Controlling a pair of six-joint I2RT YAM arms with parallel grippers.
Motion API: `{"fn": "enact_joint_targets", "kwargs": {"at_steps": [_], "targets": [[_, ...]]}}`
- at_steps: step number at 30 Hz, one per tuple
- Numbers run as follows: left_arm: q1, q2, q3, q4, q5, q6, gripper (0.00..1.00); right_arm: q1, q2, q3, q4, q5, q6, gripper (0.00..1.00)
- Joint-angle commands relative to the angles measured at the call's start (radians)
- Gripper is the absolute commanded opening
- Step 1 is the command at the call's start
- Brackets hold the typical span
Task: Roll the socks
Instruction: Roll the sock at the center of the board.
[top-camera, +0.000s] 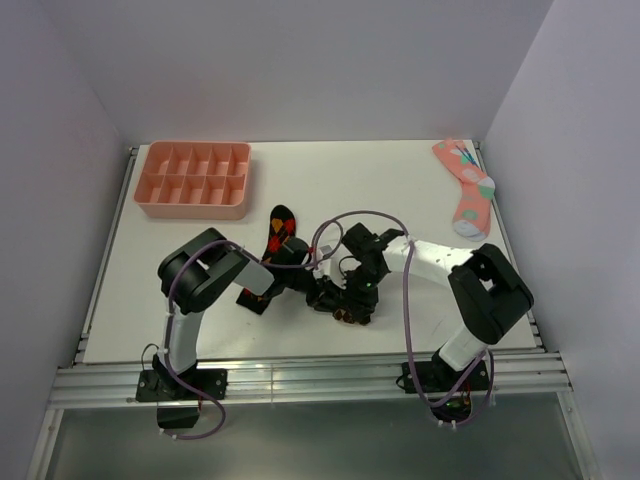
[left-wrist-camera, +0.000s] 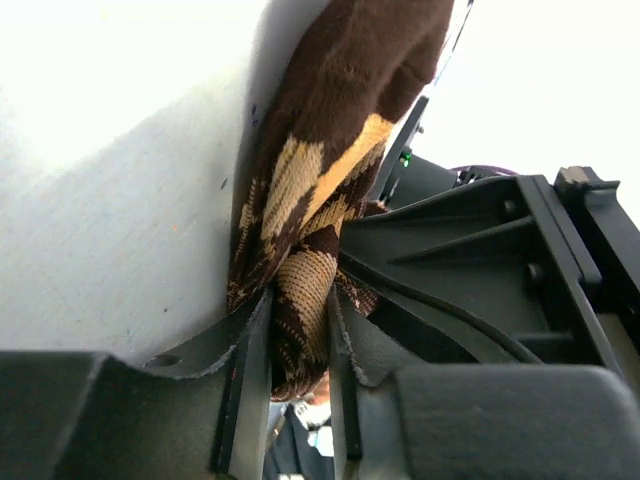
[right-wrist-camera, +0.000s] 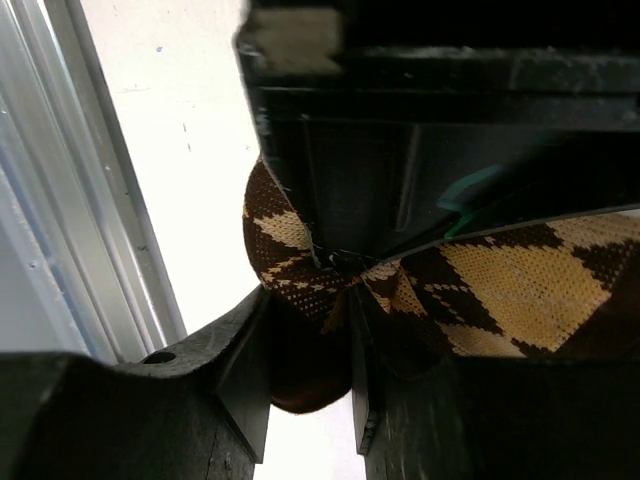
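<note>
Dark brown knit with tan and orange diamonds, the tan-diamond argyle sock (left-wrist-camera: 310, 170) sits bunched between the two arms near the front middle of the white surface (top-camera: 360, 180). In the left wrist view the left pincer (left-wrist-camera: 300, 312) pinches a fold of it, with cloth filling the narrow gap between the fingers and the rest running up and away from them. In the right wrist view the right pincer (right-wrist-camera: 310, 322) nips a dark brown fold of the same sock, while a diamond-patterned stretch trails off to the right. The two pincers meet just beside each other over the bundle. The red-diamond argyle sock (top-camera: 281, 228) lies flat under the left arm, its middle hidden by it. A salmon compartment tray (top-camera: 190, 210) stands at the far left, and a pink sock (top-camera: 467, 190) lies at the far right, well apart from the arms. An aluminium rail (top-camera: 300, 380) runs along the near edge
</note>
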Motion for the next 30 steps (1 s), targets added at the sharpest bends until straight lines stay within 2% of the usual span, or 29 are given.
{"fn": "enact_joint_targets", "kwargs": {"at_steps": [1,2,5,15,23,30], "targets": [[0.012,-0.04,-0.01,0.154,-0.203,0.02,0.31,-0.014,0.086,-0.039,0.024,0.013,-0.026,0.0],[0.012,-0.048,-0.013,0.171,-0.208,0.029,0.35,-0.018,0.094,-0.036,0.018,0.007,-0.029,0.0],[0.013,-0.068,-0.037,0.25,-0.225,0.037,0.38,-0.035,0.099,-0.028,0.007,0.002,-0.036,0.0],[0.013,-0.158,-0.123,0.272,-0.378,0.091,0.36,-0.092,0.128,0.01,-0.043,-0.008,-0.078,0.0],[0.006,-0.203,-0.203,0.352,-0.438,0.111,0.36,-0.217,0.253,0.166,-0.247,-0.099,-0.186,0.0],[-0.02,-0.246,-0.304,0.476,-0.514,0.152,0.35,-0.282,0.387,0.298,-0.376,-0.097,-0.242,0.0]]}}
